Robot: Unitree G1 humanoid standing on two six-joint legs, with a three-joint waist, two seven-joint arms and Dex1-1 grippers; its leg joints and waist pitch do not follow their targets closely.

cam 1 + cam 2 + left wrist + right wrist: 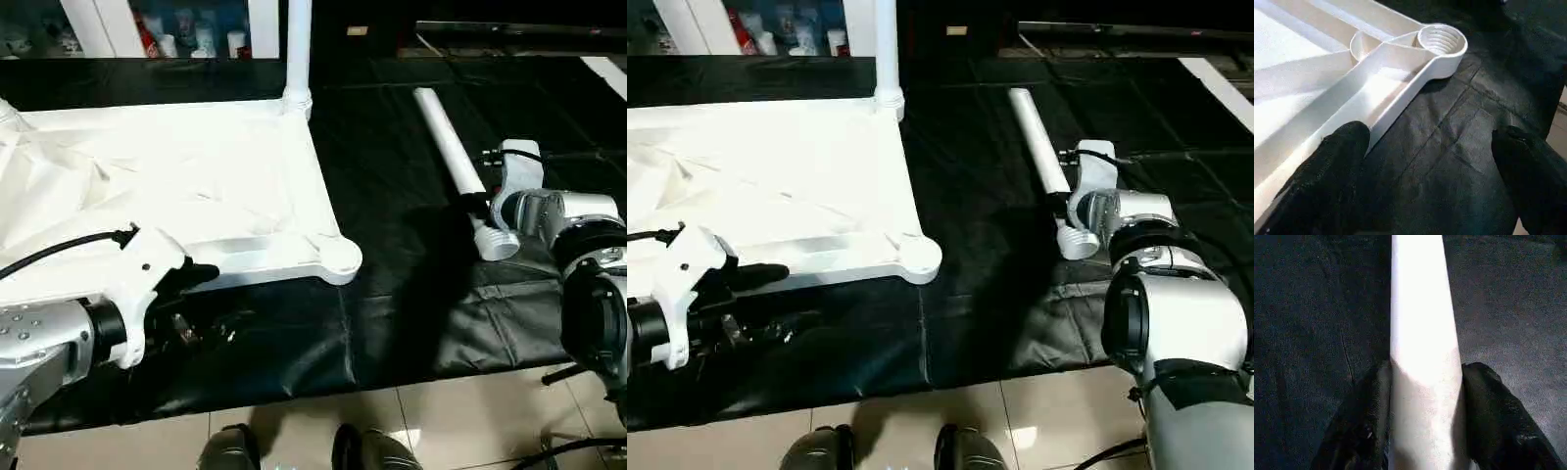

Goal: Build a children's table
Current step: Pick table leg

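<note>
Because laid ribs-up, offers its corner sockets open to the arms: so with the top, flat on the left half of the sheet. At its near edge, the left gripper, fingers spread wide, one against the rim, the other over bare sheet; grips nothing, and probably stands ready to steady the top against twisting. At the far right corner, one leg already seated and upright. At the near right corner, an empty socket, threaded inside, likely the next to be filled. Another far corner, at the left edge, too cropped to judge.

Further right, well apart from the top, a loose leg lying on the sheet, threaded end toward the robot. Clasped near that end by the right gripper, fingers pressed to both sides of the round shaft; taken there, by the look of it, so the thread can be steered into the socket. Not yet lifted, as far as can be told.

Underneath all, a black sheet, creased and slightly glossy, spread over a table above a pale tile floor. Beyond, at the far left, a white cabinet with glass doors and small bottles inside.
</note>
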